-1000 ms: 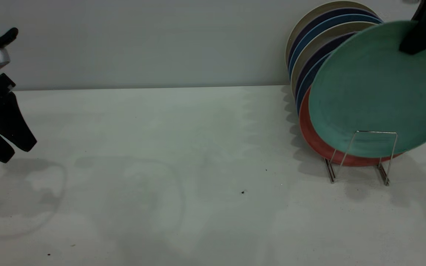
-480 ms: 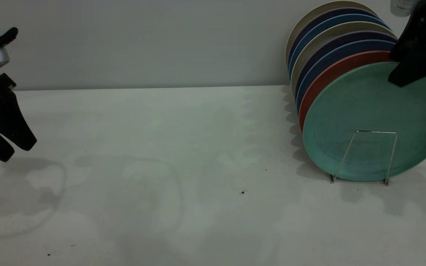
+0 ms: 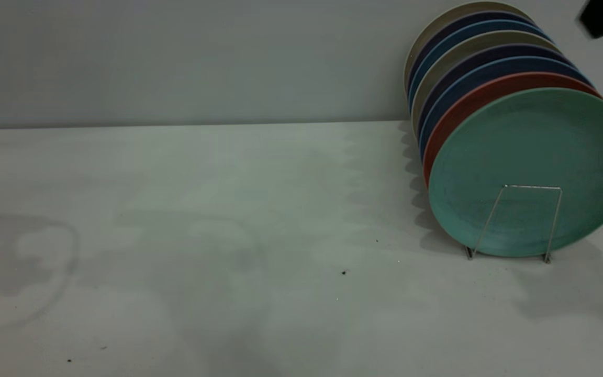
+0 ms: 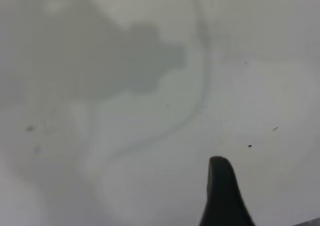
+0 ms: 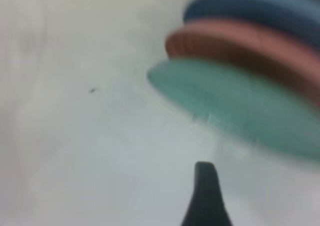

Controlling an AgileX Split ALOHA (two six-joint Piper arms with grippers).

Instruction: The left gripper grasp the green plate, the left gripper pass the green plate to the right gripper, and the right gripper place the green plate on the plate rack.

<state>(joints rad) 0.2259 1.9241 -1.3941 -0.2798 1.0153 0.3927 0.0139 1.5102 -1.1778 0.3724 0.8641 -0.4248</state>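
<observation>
Sitting in the rack point(image 3: 516, 222), the green plate point(image 3: 532, 167) is free; right gripper point(image 3: 602, 18) above, can't tell its spread.

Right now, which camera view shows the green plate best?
The exterior view: the green plate shows whole, standing at the front of the plate rack. The right wrist view shows it only edge-on and blurred. The left wrist view does not show it.

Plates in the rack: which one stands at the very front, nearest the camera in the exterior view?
The green plate. Its whole face shows, leaning against the pink plate behind it, while every other plate shows only a rim.
</observation>
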